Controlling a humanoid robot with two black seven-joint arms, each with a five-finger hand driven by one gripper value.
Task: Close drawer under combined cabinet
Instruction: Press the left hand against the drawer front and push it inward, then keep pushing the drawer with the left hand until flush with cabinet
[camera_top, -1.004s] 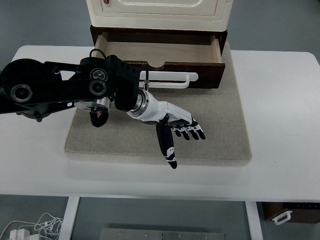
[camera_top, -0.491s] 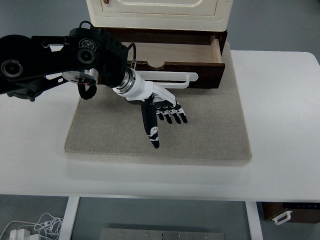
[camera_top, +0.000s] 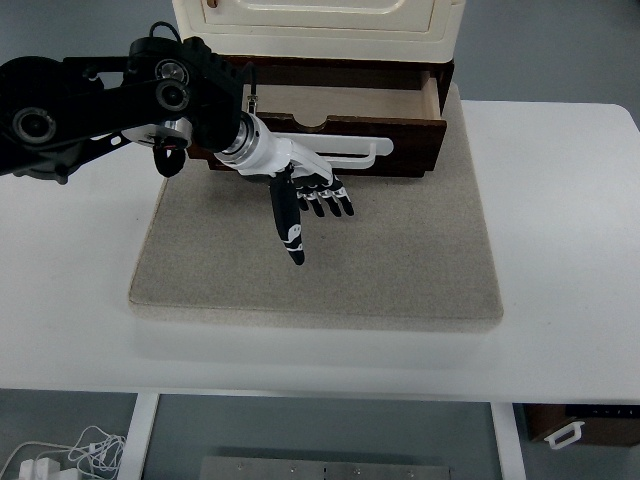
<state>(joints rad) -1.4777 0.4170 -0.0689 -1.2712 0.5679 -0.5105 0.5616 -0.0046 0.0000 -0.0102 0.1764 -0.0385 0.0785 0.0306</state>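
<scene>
A dark wooden drawer (camera_top: 340, 122) sticks out partway from under the cream cabinet (camera_top: 315, 25), its pale inside showing and a white bar handle (camera_top: 350, 155) across its front. My left hand (camera_top: 305, 200), white with black fingertips, lies open right at the drawer front, with its back against the handle's left part and its fingers stretched flat over the mat. Its black arm (camera_top: 110, 100) comes in from the left edge and covers the drawer's left corner. The right arm is out of the picture.
Cabinet and drawer stand on a grey felt mat (camera_top: 400, 260) on a white table (camera_top: 570, 250). White cables (camera_top: 60, 455) lie on the floor at lower left, and a dark box (camera_top: 585, 425) sits at lower right.
My left hand has moved up and to the left from the middle of the mat to the drawer front. The drawer now sticks out less than before.
</scene>
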